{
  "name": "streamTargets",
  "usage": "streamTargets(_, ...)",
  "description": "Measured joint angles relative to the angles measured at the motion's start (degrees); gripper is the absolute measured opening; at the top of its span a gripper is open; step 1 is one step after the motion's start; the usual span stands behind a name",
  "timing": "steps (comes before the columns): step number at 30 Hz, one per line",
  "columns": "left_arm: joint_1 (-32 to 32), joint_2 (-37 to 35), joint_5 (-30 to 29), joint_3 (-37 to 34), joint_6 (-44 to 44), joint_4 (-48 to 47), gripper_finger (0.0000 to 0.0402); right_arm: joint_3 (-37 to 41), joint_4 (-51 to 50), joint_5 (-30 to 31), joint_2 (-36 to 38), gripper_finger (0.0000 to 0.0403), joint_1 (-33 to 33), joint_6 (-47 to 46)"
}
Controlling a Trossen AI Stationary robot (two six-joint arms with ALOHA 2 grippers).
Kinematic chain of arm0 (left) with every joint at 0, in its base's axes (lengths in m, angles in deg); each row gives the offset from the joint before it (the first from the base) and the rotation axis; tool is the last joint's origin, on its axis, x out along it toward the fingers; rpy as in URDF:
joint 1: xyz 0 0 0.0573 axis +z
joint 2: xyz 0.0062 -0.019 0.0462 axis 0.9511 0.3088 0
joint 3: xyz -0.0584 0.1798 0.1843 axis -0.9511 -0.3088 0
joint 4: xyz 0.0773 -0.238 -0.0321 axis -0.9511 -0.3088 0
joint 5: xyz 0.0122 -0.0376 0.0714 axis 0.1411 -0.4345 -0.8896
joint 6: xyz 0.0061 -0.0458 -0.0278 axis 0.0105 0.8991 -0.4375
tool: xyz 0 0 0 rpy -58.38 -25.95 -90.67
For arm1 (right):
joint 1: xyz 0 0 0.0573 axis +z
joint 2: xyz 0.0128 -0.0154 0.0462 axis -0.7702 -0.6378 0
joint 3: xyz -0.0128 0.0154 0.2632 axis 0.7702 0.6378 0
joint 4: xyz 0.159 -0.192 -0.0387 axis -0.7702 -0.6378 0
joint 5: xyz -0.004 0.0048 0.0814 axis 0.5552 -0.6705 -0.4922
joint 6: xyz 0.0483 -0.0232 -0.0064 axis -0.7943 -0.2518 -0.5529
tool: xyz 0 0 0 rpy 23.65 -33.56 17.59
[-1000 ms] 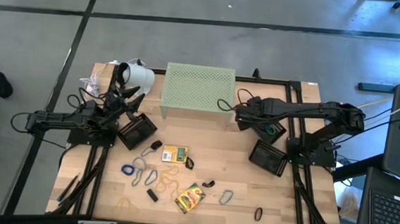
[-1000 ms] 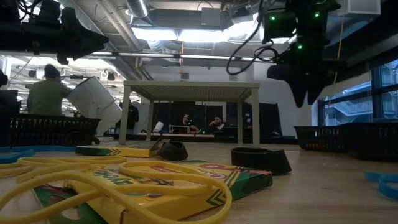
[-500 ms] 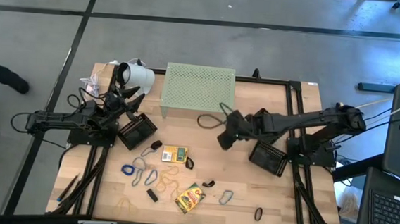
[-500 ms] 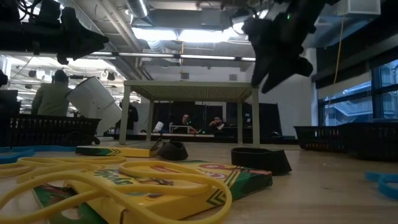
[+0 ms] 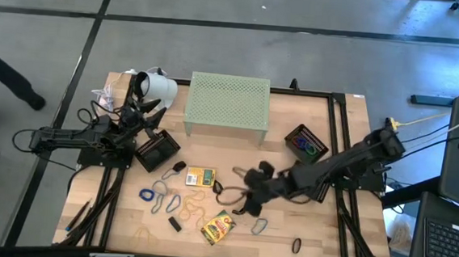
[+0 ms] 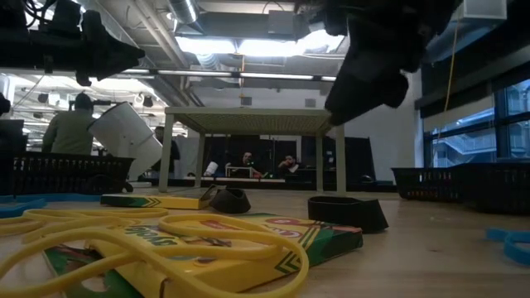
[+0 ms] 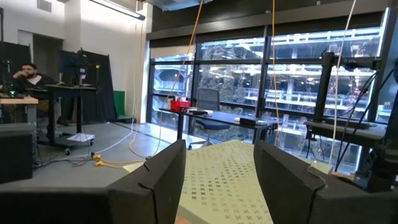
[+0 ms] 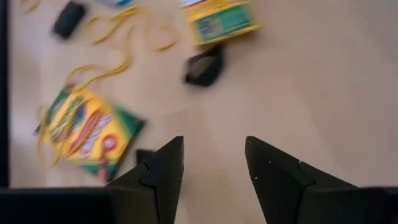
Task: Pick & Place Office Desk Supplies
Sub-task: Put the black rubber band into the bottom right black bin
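With your right tool (image 8: 211, 171) spread and empty above the desk (image 5: 319, 232), line it over the small black piece (image 8: 203, 67) between the two crayon boxes (image 8: 87, 127) before lowering, while the left tool (image 7: 217, 174) waits spread by its tray.

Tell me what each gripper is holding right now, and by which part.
Nothing. The right gripper hangs open over bare table near the crayon boxes; the left gripper waits open and empty by the green stand.
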Motion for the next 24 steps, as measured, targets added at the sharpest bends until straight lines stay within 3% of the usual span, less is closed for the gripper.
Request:
streamTargets(14,0.0,0.0,0.0,0.0,0.0,-0.98,0.0186,0.0,6.16,-3.96,-11.79,0.0176,3.14,4.27)
streamTargets(24,0.01,0.0,0.01,0.0,0.0,-0.97,0.0186,-0.04,10.41,-4.41,-14.32,0.0176,3.23,4.41)
